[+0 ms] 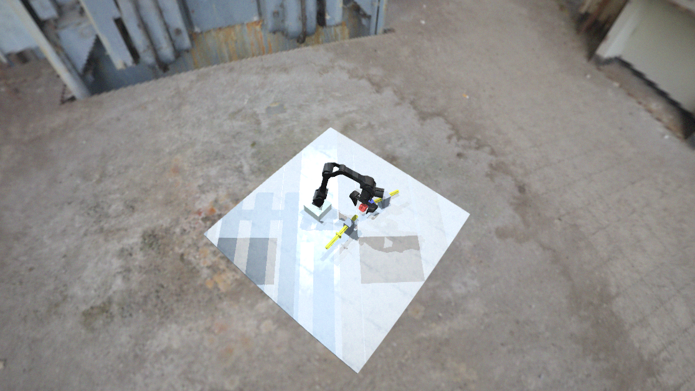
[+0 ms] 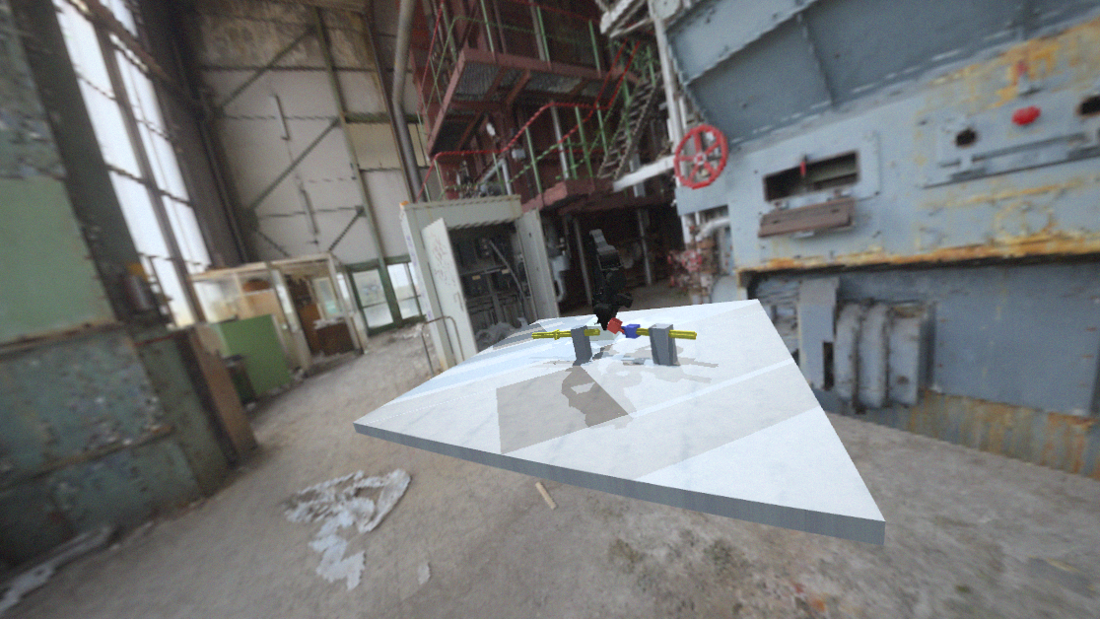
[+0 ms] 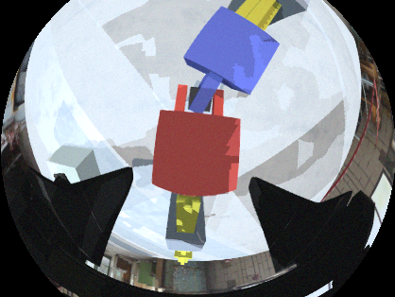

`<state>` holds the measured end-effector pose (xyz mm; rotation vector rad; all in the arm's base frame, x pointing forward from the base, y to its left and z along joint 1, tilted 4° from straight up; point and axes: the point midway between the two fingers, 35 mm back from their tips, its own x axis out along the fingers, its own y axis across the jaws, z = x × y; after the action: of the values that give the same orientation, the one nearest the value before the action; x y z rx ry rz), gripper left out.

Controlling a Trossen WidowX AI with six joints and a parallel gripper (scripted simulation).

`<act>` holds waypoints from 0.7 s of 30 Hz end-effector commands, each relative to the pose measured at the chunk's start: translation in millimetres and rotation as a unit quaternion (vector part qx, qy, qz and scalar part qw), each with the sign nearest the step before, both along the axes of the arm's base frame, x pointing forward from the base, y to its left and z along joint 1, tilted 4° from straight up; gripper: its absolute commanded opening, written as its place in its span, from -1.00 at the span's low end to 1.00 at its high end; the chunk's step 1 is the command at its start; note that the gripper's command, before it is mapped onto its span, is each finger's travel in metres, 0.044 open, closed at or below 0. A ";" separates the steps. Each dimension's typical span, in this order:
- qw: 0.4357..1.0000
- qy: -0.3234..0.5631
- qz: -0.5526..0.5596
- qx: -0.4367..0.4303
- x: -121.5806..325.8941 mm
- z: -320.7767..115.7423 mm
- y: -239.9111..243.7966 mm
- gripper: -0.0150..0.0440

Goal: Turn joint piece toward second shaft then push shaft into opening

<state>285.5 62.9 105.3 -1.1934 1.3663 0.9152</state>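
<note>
In the top view, the gripper [image 1: 362,203] [image 3: 193,179] is near the red joint piece [image 1: 362,207] [image 2: 614,325] [image 3: 196,152], right of the frame's centre. In the exterior view, the red piece sits between 2 grey blocks, beside the blue piece [image 1: 371,201] [image 2: 630,330] [image 3: 231,49]. In the wrist view, the 2 fingers stand wide apart, clamped on nothing; the red piece is at the centre.

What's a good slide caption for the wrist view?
Open gripper poised around a red joint piece, hinged to a blue block.
</note>
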 end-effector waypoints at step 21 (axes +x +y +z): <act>1.000 0.004 -0.003 -0.001 3.2 -29.9 6.0 1.00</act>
<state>288.4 69.2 82.6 -1.1875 1.3727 0.9081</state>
